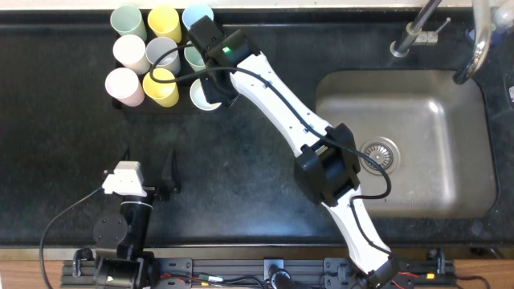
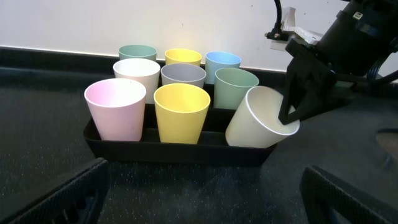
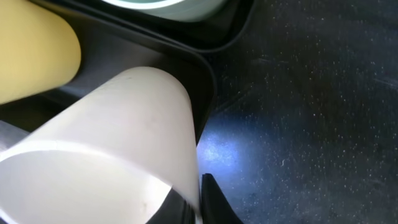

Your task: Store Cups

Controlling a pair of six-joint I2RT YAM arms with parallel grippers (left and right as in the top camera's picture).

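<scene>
A black tray (image 1: 186,74) (image 2: 180,151) at the counter's back left holds several upright pastel cups, among them a pink cup (image 2: 115,107) and a yellow cup (image 2: 181,112). At the tray's near right corner a white cup (image 1: 204,95) (image 2: 258,118) (image 3: 118,143) leans tilted against the tray wall. My right gripper (image 1: 218,93) (image 2: 297,107) is shut on its rim, one finger (image 3: 212,200) outside the cup wall. My left gripper (image 1: 148,162) (image 2: 205,180) stands open on the near left counter, well short of the tray, with nothing in it.
A steel sink (image 1: 321,90) takes up the right side, with a faucet (image 1: 418,32) behind it. The right arm (image 1: 281,104) stretches diagonally from the bottom right across the dark counter (image 1: 241,177). A wall runs behind the tray.
</scene>
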